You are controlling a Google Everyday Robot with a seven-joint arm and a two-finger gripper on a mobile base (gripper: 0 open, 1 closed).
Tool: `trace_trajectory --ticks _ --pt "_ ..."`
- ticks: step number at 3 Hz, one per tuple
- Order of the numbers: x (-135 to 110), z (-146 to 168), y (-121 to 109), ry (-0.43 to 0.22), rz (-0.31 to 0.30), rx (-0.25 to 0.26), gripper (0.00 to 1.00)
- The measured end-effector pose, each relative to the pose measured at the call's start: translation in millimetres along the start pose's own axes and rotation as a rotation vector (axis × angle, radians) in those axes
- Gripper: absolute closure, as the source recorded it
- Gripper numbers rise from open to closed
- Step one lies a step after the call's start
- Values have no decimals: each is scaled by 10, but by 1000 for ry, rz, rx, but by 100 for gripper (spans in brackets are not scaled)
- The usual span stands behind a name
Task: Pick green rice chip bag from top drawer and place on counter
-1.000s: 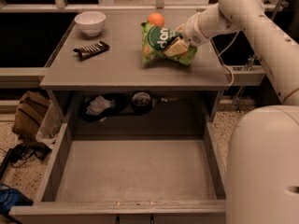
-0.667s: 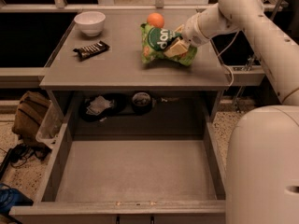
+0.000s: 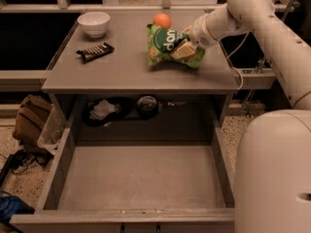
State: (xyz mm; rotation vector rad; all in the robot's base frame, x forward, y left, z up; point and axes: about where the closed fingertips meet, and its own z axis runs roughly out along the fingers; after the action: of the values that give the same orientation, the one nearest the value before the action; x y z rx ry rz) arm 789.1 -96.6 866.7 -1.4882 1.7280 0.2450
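Observation:
The green rice chip bag (image 3: 163, 43) stands on the counter (image 3: 121, 69), right of its middle, with its bottom touching the surface. My gripper (image 3: 183, 48) reaches in from the right and is opening at the bag's right side. One beige finger (image 3: 181, 50) lies across the front of the bag. The top drawer (image 3: 141, 178) is pulled fully out below the counter, and its flat grey bottom holds nothing.
A white bowl (image 3: 94, 23) sits at the counter's back left. A black candy bar (image 3: 95, 51) lies in front of it. An orange (image 3: 162, 20) sits just behind the bag. Dark items (image 3: 104, 109) lie under the counter. A brown bag (image 3: 31, 120) is on the floor, left.

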Motion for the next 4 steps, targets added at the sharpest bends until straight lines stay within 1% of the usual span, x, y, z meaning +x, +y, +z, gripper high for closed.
trace_trajectory --ticks 1,2,3,4 --pt "0 0 0 0 0 0 12" --pt "0 1 0 0 0 0 0" --pt "0 2 1 0 0 0 0" --pt "-31 -82 -2 15 -1 6 0"
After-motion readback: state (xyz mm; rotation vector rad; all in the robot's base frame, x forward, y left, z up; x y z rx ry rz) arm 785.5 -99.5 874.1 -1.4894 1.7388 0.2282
